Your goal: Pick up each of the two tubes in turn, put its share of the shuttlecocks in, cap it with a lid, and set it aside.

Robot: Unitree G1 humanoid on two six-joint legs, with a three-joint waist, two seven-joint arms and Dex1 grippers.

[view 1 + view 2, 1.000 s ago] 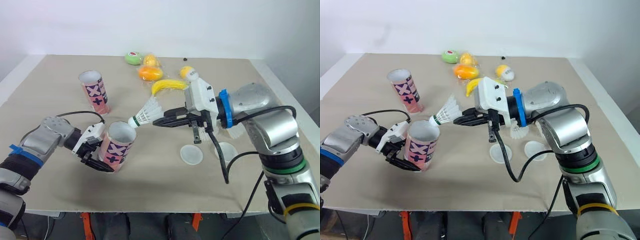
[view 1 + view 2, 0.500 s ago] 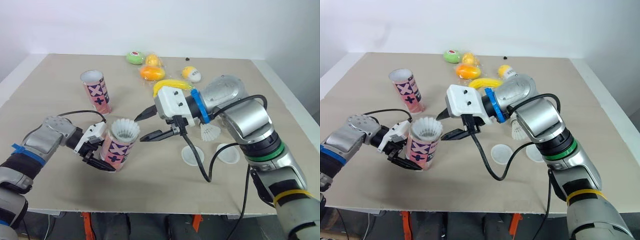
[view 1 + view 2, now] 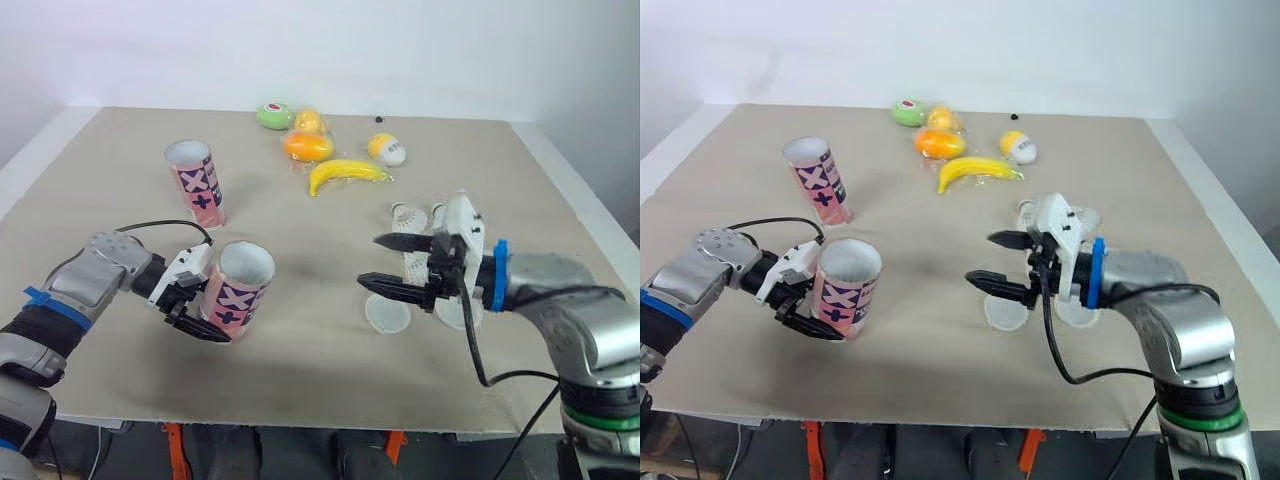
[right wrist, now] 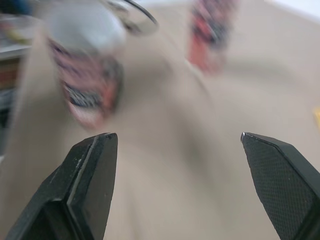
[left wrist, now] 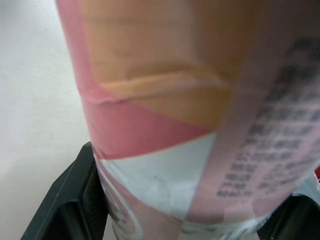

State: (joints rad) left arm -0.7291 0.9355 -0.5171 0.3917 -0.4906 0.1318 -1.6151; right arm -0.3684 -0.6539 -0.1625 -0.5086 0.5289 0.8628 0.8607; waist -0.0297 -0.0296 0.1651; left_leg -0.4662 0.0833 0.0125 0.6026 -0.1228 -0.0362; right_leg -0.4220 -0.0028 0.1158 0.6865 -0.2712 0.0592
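Left eye view: my right pincer [image 3: 375, 260] has let go of its shuttlecock and drawn back from the tube [image 3: 237, 292]. Its fingers now stand wide apart and empty over the lids [image 3: 386, 314]. I judge that one loaded; more shuttlecocks [image 3: 406, 216] wait near the lids. My left pincer [image 3: 192, 302] stays clamped on the tube, which is pink-patterned, white-mouthed and tilted at the table's [image 3: 300, 370] front left.

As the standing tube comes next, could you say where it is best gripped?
Take the standing tube around the middle of its wall, coming in level from its near side. It is an upright cylinder with its mouth up, so a side grasp can straddle it.
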